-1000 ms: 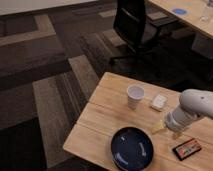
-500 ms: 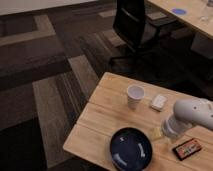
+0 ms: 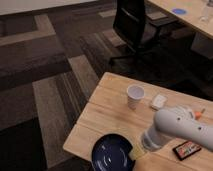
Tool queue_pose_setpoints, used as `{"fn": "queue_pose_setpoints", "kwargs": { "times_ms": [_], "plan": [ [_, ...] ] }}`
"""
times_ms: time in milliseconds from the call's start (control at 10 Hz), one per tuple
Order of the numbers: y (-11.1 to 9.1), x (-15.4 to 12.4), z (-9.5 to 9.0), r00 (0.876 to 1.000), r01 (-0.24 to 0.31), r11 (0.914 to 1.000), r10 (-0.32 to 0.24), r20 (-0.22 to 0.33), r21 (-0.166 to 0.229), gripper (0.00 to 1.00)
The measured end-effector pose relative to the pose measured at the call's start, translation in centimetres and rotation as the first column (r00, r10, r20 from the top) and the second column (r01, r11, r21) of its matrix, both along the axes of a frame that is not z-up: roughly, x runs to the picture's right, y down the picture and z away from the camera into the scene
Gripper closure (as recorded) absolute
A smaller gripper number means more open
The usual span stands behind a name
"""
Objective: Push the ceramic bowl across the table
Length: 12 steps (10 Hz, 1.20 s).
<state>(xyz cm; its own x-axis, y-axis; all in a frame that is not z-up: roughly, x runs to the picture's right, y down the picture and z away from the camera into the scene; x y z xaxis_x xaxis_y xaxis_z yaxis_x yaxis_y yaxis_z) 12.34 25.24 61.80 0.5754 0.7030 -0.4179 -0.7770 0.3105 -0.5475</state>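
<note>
Swung lower and leftward in the frame since a second ago: arm and pincer (image 3: pixel 136 154), now against the right rim of the ceramic bowl (image 3: pixel 111 153), itself nudged slightly left along the surface (image 3: pixel 107 107).

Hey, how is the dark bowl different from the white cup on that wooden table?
The ceramic bowl is wide, shallow and glossy navy; the white cup is narrow, tall and pale. The bowl sits at the table's near edge, by the gripper at its right rim; the cup stands farther back, apart from the arm. Both are upright, open-topped and round.
</note>
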Motion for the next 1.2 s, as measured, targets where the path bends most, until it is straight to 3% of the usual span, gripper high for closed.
{"fn": "queue_pose_setpoints", "kwargs": {
  "times_ms": [200, 700, 900, 1100, 1200],
  "plan": [
    [-1.1, 1.4, 1.0, 0.998, -0.045, 0.9989, 0.045, -0.053, 0.013, 0.35],
    [-1.1, 1.9, 1.3, 0.996, -0.053, 0.9985, 0.054, -0.070, 0.012, 0.35],
    [0.0, 7.7, 2.8, 0.980, -0.070, 0.9971, 0.074, -0.185, 0.030, 0.35],
    [1.6, 10.6, 4.7, 0.966, -0.084, 0.9961, 0.088, -0.245, 0.026, 0.35],
    [3.0, 10.6, 6.3, 0.966, -0.085, 0.9963, 0.084, -0.243, 0.005, 0.35]
  ]
}}
